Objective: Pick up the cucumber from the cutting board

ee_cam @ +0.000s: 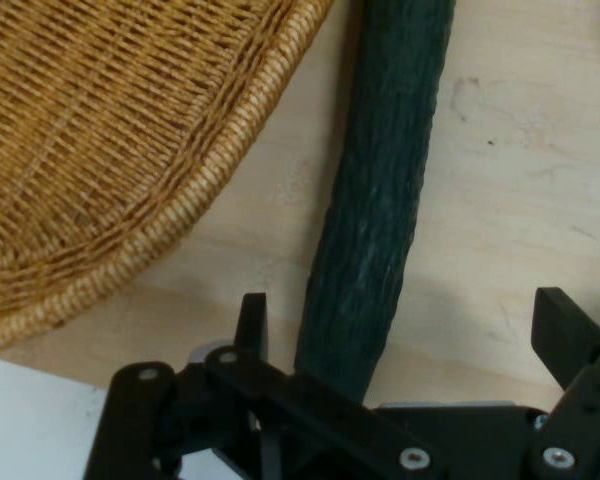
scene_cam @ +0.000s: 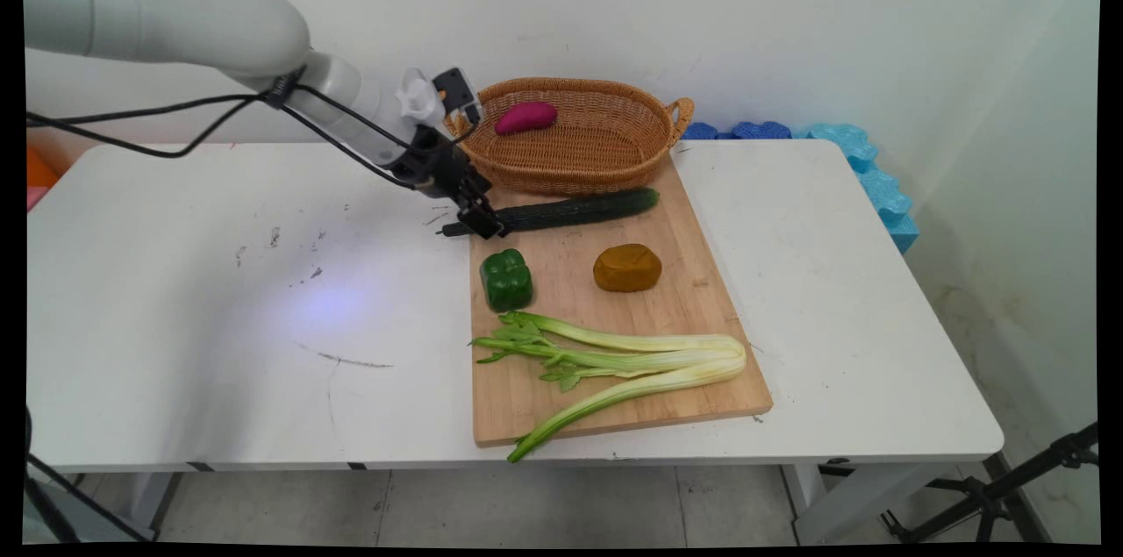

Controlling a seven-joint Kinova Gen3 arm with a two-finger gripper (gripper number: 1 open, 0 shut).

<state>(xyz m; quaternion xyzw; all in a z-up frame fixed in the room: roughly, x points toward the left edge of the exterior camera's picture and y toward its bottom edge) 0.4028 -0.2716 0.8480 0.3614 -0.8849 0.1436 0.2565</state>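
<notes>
The white surface (scene_cam: 219, 294) carries a wooden cutting board (scene_cam: 693, 303) right of centre, and at the board's far edge sits an oval wicker basket (scene_cam: 579, 158) with a purple sweet potato (scene_cam: 525, 117) inside it. On the board lie, from near to far, a bunch of celery (scene_cam: 632, 360) stretched left to right, a green bell pepper (scene_cam: 506, 278) on the left with a brown potato-like lump (scene_cam: 626, 267) to its right, and a long dark cucumber (scene_cam: 579, 210) just on the near side of the basket. The cucumber's long axis runs left to right across the board, tilted slightly so its right end is farther back. The jaws (scene_cam: 481, 222) sit at the cucumber's left end, at the board's left edge, and open across its width rather than along it. In the hand view the jaws (ee_cam: 405, 330) stand apart, one finger on each side of the cucumber (ee_cam: 380, 200), with its end between them and gaps visible on both sides; they are not clamped on it
</notes>
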